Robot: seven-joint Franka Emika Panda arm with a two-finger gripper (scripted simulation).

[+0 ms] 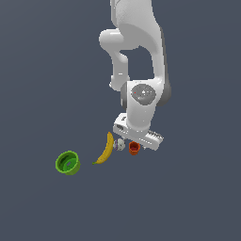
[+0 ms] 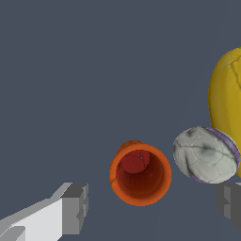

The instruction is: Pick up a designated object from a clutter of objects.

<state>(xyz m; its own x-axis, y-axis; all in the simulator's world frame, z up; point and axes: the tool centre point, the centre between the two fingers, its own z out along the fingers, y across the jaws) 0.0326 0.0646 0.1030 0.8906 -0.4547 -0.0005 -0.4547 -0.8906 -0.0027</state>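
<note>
The hand [image 2: 153, 207] hangs spread wide and empty over the orange-red cup [image 2: 140, 174], which stands upright. Just beside the cup sits the white-grey ball [image 2: 204, 154], with the banana [image 2: 228, 106] past it. The green bowl [image 1: 68, 163] lies well apart.

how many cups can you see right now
1 fully: the orange-red cup between the gripper fingers. The purple is a stripe on the ball.

A dark grey floor [image 1: 37, 70] carries banana [image 1: 106, 149], ball [image 1: 121, 145], orange-red cup [image 1: 134, 148], green bowl [image 1: 68, 163].
</note>
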